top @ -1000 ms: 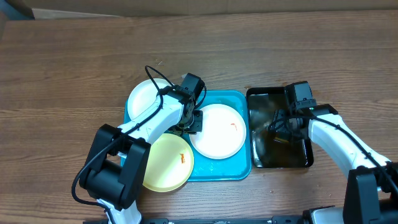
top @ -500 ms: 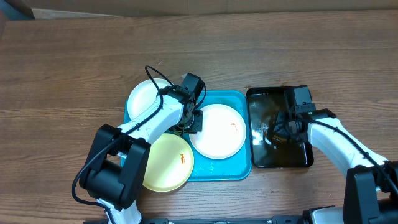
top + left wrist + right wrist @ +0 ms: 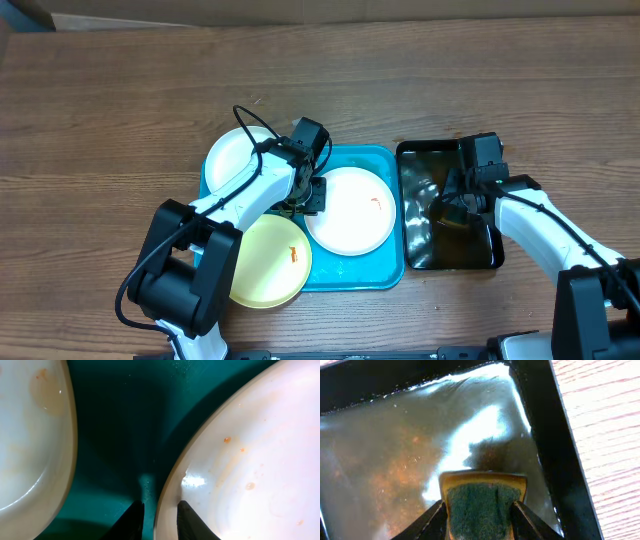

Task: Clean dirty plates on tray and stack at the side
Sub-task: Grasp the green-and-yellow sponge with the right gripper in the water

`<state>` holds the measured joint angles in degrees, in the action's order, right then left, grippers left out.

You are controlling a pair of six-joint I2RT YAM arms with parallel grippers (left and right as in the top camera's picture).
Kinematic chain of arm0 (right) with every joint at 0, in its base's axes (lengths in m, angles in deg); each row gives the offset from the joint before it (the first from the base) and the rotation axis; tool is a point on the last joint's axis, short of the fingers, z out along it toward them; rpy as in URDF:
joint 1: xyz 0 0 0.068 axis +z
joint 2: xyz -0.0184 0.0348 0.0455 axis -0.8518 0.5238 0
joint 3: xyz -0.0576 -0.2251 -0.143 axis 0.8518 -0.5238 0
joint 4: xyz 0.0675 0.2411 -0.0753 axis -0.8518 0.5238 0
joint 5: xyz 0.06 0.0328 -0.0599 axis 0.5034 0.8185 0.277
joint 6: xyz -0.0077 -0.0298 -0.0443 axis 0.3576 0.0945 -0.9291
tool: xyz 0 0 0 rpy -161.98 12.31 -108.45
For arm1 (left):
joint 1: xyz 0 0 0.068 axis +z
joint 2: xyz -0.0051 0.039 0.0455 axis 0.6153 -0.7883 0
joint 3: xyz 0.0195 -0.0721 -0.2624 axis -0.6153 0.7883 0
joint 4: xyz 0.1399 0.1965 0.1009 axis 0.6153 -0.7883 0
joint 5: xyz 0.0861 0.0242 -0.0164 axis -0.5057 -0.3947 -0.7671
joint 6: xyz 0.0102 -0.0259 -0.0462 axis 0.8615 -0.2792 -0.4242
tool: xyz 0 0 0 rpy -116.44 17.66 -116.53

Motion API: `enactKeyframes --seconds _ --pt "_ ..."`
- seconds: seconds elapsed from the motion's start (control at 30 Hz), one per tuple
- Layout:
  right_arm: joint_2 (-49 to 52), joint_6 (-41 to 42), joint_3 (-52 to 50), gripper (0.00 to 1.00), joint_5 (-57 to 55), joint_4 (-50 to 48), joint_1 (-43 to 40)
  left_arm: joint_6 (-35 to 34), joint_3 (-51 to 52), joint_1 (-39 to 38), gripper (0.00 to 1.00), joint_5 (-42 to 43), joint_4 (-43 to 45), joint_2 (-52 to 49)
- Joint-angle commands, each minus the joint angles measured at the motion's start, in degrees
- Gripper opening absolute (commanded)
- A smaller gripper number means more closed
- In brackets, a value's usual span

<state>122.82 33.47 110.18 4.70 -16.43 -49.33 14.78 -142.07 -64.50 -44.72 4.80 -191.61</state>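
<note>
Open around orange-flecked white plate (image 3: 250, 450) rim, left end effector (image 3: 159, 512), right end effector (image 3: 479, 516) clenching green sponge (image 3: 479, 497).

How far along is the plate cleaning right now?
Nothing is done: all three plates are smeared, none stacked aside. Left fingers are open around the rim of a white plate on the blue tray; right fingers hold a sponge over the black water tray. Left: scrubbing, stacking.

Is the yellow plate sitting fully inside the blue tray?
No: the yellow plate hangs slightly past the blue tray at its near-left corner, with only a small part of it over the table.
</note>
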Motion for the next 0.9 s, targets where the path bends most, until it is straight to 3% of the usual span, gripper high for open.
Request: enactKeyframes --seconds 0.0,0.17,0.23,0.33,0.67,0.7,0.73,0.77,0.8,0.83,0.87 --pt "0.24 1.05 -0.2 0.54 0.83 -0.37 -0.13 0.2 0.13 -0.17 0.25 0.22 0.44 0.24" --pt "0.24 1.05 -0.2 0.63 2.64 -0.11 -0.15 0.2 0.13 -0.17 0.26 0.2 0.72 0.24" --pt "0.24 1.03 -0.2 0.63 2.64 0.04 -0.15 0.2 0.13 -0.17 0.25 0.22 0.72 0.24" --pt "0.46 1.03 -0.2 0.49 2.62 -0.15 -0.15 0.2 0.13 -0.17 0.25 0.2 0.79 0.24" --pt "5.14 1.03 -0.2 0.52 3.15 -0.76 -0.15 0.2 0.13 -0.17 0.26 0.22 1.07 0.24" --pt "5.27 1.01 -0.2 0.43 3.89 -1.29 -0.15 0.2 0.13 -0.17 0.26 0.22 1.07 0.24" --pt "5.25 0.98 -0.15 0.22 4.7 -1.81 -0.15 0.2 0.13 -0.17 0.26 0.22 1.07 0.24" --pt "5.03 0.96 0.2 0.09 5.27 -1.88 -0.15 0.2 0.13 -0.17 0.26 0.22 1.05 0.22" --pt "4.96 0.76 0.81 0.08 5.66 -1.55 -0.15 0.2 0.13 -0.17 0.26 0.2 1.05 0.24" --pt "4.79 0.57 1.7 0.14 6.19 -0.57 -0.15 0.22 0.13 -0.17 0.26 0.2 1.05 0.24" --pt "4.66 0.59 2.67 0.34 6.43 0.76 -0.15 0.2 0.13 -0.17 0.26 0.2 1.05 0.24"
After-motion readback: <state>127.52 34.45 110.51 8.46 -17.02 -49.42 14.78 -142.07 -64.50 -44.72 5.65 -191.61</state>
